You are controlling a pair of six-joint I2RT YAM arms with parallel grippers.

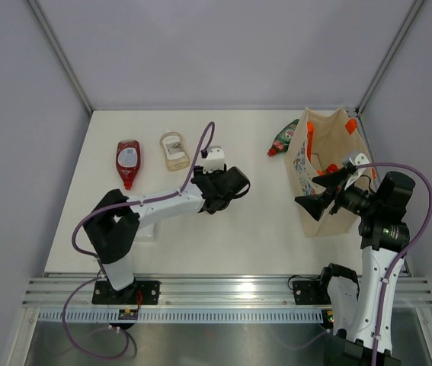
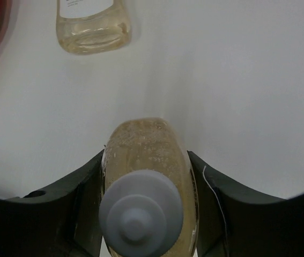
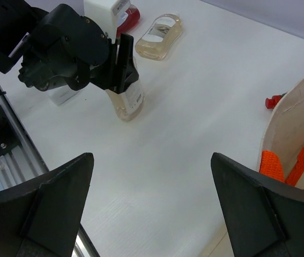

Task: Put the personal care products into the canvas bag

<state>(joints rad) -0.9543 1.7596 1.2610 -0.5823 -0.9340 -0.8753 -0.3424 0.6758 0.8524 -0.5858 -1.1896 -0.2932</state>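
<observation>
My left gripper (image 1: 227, 187) is shut on a clear pale-yellow bottle (image 2: 147, 144) with a grey cap, and holds it above the table's middle; the bottle also shows in the right wrist view (image 3: 128, 103). A second pale-yellow bottle (image 1: 174, 150) and a red bottle (image 1: 128, 162) with a white label lie at the back left. A green red-capped bottle (image 1: 283, 138) lies beside the canvas bag (image 1: 337, 133), which stands open at the right with orange handles (image 3: 302, 160). My right gripper (image 1: 318, 194) is open and empty at the bag's left side.
White walls enclose the table at the back and sides. A metal rail (image 1: 223, 293) runs along the near edge. The left arm's cable (image 1: 200, 145) loops to the right of the second pale-yellow bottle. Something yellow-orange lies inside the bag (image 1: 330, 168).
</observation>
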